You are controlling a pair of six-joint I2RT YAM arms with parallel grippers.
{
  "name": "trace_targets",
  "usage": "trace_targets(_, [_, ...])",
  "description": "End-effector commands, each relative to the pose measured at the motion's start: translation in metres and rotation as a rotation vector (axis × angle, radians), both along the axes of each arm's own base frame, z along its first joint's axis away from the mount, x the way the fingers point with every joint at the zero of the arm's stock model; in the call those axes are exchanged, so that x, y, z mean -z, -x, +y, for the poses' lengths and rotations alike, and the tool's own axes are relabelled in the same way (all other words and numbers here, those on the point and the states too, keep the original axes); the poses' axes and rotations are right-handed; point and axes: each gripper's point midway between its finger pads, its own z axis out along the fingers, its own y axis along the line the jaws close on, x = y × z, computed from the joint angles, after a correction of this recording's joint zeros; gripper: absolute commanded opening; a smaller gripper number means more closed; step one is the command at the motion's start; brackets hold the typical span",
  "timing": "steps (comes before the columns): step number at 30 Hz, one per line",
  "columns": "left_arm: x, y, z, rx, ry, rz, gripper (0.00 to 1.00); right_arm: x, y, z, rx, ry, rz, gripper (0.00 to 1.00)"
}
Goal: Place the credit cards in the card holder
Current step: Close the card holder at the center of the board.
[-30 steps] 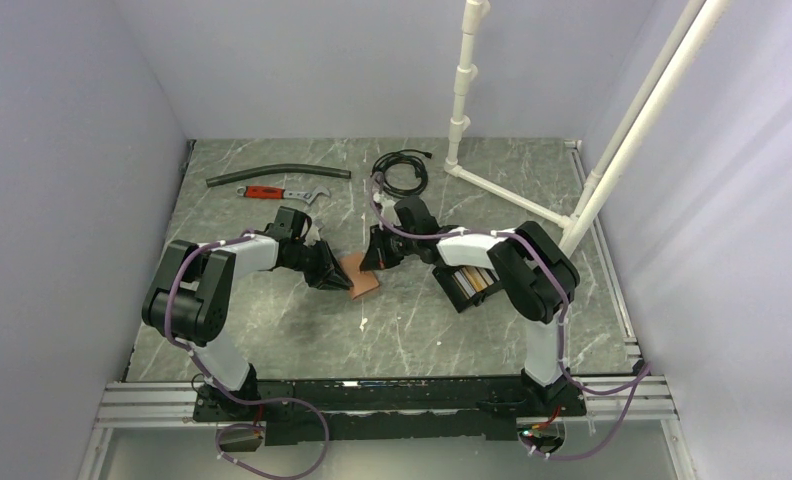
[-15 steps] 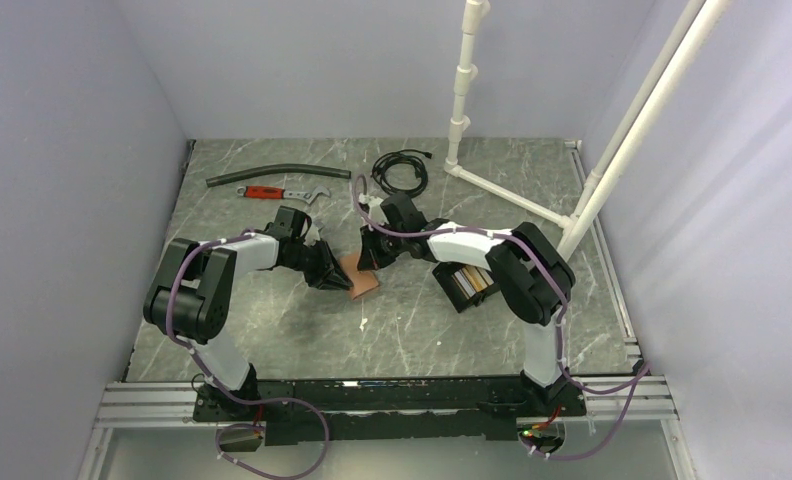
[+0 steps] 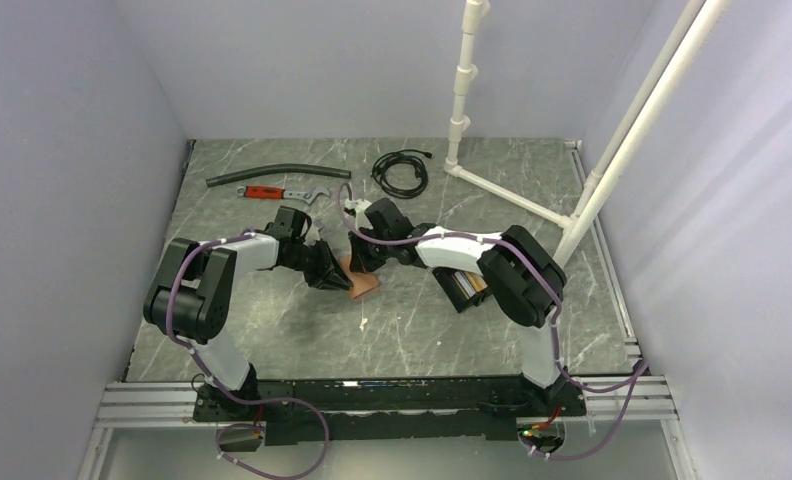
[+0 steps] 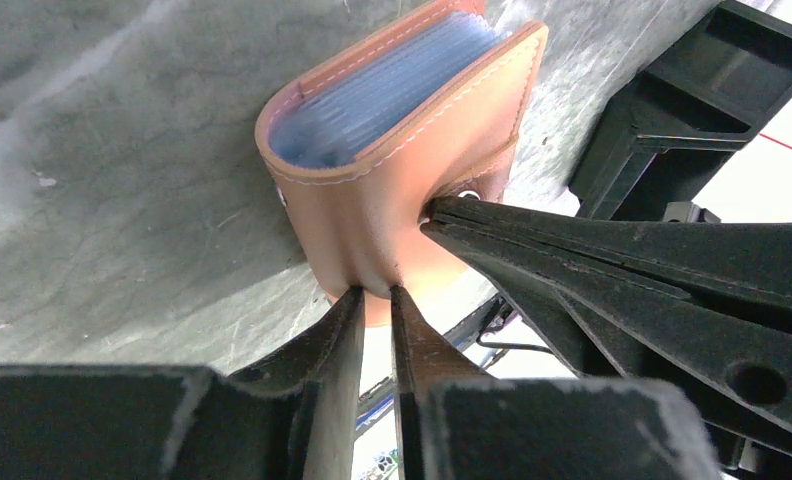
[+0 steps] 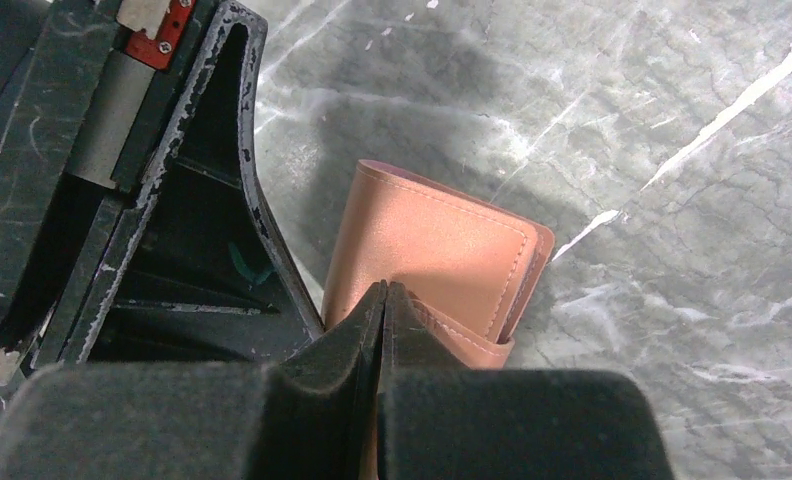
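Right jaws shifted left, shut, tips on stitched tan leather wallet (image 4: 372, 210); left jaws pinch flap.

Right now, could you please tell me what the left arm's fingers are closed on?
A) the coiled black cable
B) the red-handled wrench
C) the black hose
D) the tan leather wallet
D: in the left wrist view the left fingers pinch an edge of the tan leather wallet.

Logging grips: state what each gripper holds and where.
Left gripper pinches the tan wallet by its flap. Right gripper, shut, touches the wallet; hold unclear.
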Motion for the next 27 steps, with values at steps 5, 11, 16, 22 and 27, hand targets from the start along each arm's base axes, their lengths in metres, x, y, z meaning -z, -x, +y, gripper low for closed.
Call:
trace_targets(5, [-0.004, -0.026, -0.006, -0.014, -0.002, -0.098, 0.21, 0.093, 0.089, -0.052, 0.06, 0.05, 0.419, 0.0])
trace_targets(11, [-0.002, -0.024, -0.004, -0.014, -0.008, -0.091, 0.21, 0.09, 0.088, -0.054, 0.121, -0.129, 0.563, 0.0])
trace_targets(16, [-0.003, -0.023, -0.004, -0.014, -0.005, -0.094, 0.21, 0.1, 0.085, -0.063, 0.172, -0.165, 0.596, 0.0])
trace_targets(22, [-0.003, -0.02, -0.003, -0.012, -0.007, -0.089, 0.2, 0.125, 0.071, -0.068, 0.385, -0.22, 0.756, 0.0])
trace_targets(27, [-0.017, -0.019, -0.002, -0.008, -0.007, -0.126, 0.21, 0.121, 0.06, -0.061, 0.476, -0.294, 0.864, 0.0])
